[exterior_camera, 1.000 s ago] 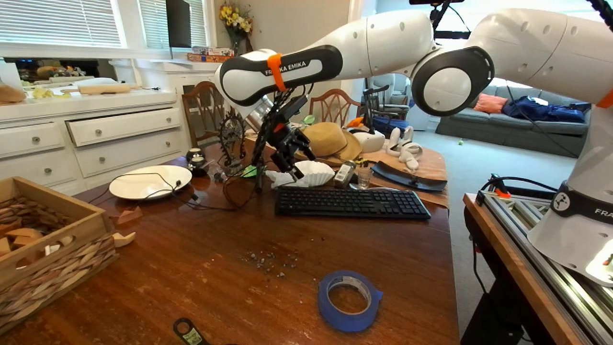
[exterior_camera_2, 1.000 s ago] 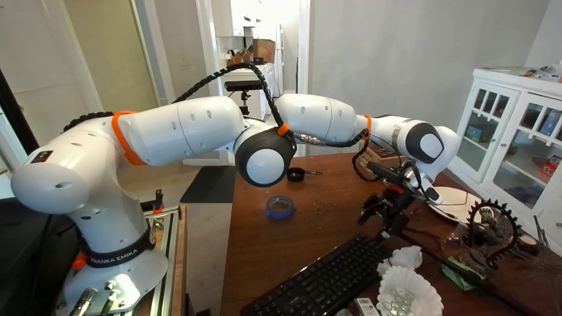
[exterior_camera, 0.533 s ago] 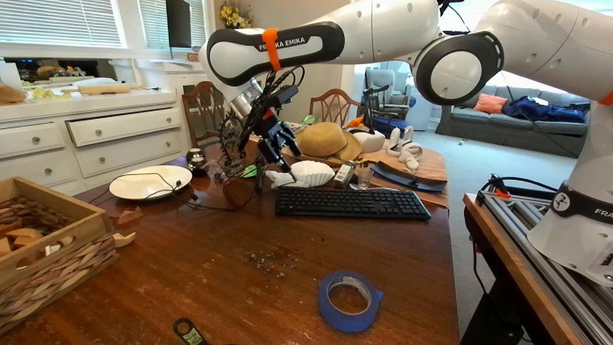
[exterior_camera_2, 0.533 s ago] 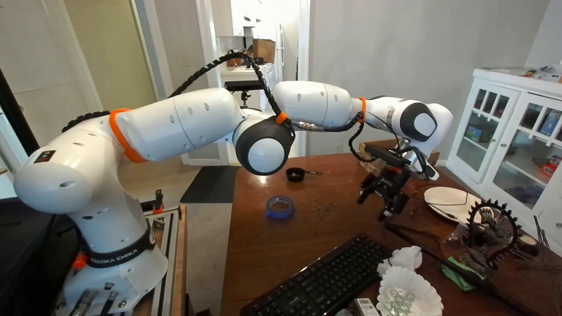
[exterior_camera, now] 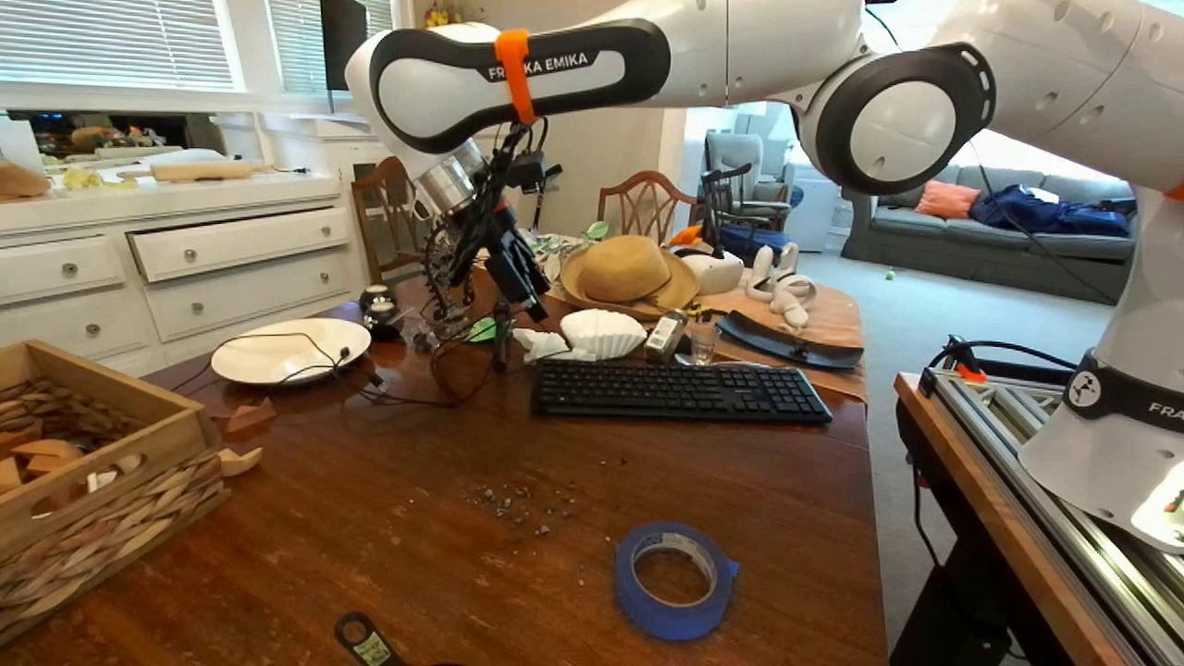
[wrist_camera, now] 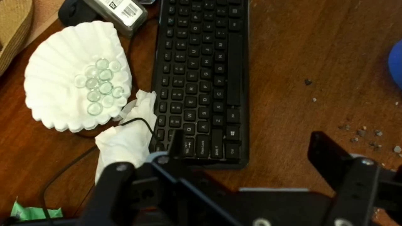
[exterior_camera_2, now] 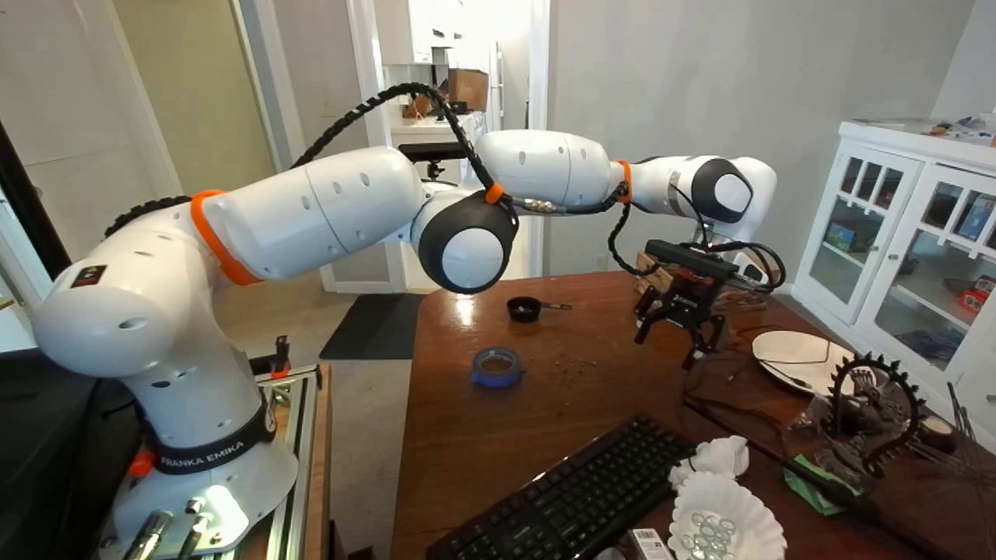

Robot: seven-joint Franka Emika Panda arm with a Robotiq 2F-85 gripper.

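The gripper (exterior_camera_2: 664, 348) hangs above the table (exterior_camera: 740, 481), its fingers (wrist_camera: 326, 153) spread apart. The keyboard (wrist_camera: 201, 81) lies lower: its Caps Lock end shows between them in the wrist view, its other end near the table's robot-side edge.

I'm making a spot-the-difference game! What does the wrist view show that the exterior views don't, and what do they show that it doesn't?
Only the wrist view: letters clear enough to read on the black keyboard, like Q and W.

Only the exterior views: the robot's white arm, the white plate and the wooden basket.

All of them: the keyboard itself, the open gripper, the ruffled white bowl and the roll of blue tape, though the wrist view catches just its edge.
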